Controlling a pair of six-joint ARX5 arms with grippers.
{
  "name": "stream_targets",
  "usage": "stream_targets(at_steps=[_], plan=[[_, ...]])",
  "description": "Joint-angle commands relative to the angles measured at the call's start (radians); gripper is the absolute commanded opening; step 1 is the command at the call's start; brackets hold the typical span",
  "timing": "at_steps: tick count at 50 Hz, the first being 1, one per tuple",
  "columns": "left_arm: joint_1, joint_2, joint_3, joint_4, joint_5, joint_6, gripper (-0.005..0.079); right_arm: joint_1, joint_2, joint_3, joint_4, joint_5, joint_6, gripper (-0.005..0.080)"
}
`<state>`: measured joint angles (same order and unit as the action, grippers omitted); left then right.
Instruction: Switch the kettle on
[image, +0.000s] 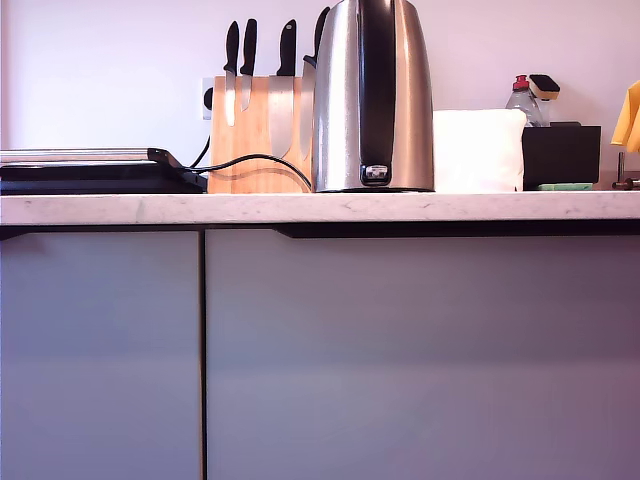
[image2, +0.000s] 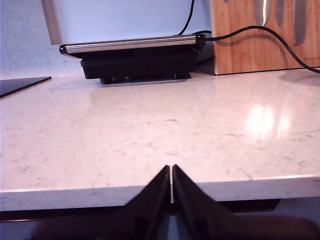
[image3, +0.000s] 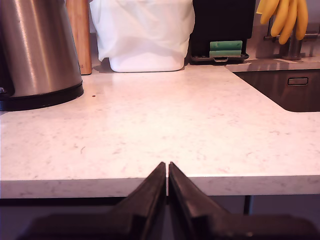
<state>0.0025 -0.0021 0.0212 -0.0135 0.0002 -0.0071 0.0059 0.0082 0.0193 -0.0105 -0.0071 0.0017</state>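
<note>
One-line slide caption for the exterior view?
Steel kettle on the marble counter, switch facing the camera, knife block behind.

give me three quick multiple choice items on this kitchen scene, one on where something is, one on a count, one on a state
1. In the exterior view, where is the knife block relative to the kettle?
A. on the kettle's left
B. on the kettle's right
C. on top of the kettle

2. How many black knife handles show in the exterior view?
A. one
B. four
C. seven

3. How are the jaws of my first claw and my second claw?
A. both wide open
B. one gripping the kettle
C. both shut, holding nothing

Answers:
1. A, the wooden block stands toward the exterior view's left of the steel body.
2. B, four handles stick up above the block.
3. C, each wrist view shows the tips meeting at the countertop edge.
</note>
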Motion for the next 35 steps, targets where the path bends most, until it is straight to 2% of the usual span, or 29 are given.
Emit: stream_targets(at_steps=[1, 15, 22, 35], plan=[[0.027, 0.066, 0.098, -0.018, 0.176, -0.098, -0.0019, 0.079, 0.063, 0.143, -0.054, -0.028, 0.027, -0.0011], [0.027, 0.066, 0.099, 0.007, 0.188, -0.108, -0.0019, 0.079, 0.063, 0.144, -0.017, -0.065, 0.047, -0.0011], [0.027, 0.066, 0.099, 0.065, 0.277, -0.196, -0.0019, 0.079, 0.063, 0.156, 0.014, -0.111, 0.134, -0.0011], [0.027, 0.066, 0.114, 0.121, 0.430, -0.315, -0.0019, 0.079, 0.064, 0.179, 0.021, -0.259, 0.164, -0.0011]])
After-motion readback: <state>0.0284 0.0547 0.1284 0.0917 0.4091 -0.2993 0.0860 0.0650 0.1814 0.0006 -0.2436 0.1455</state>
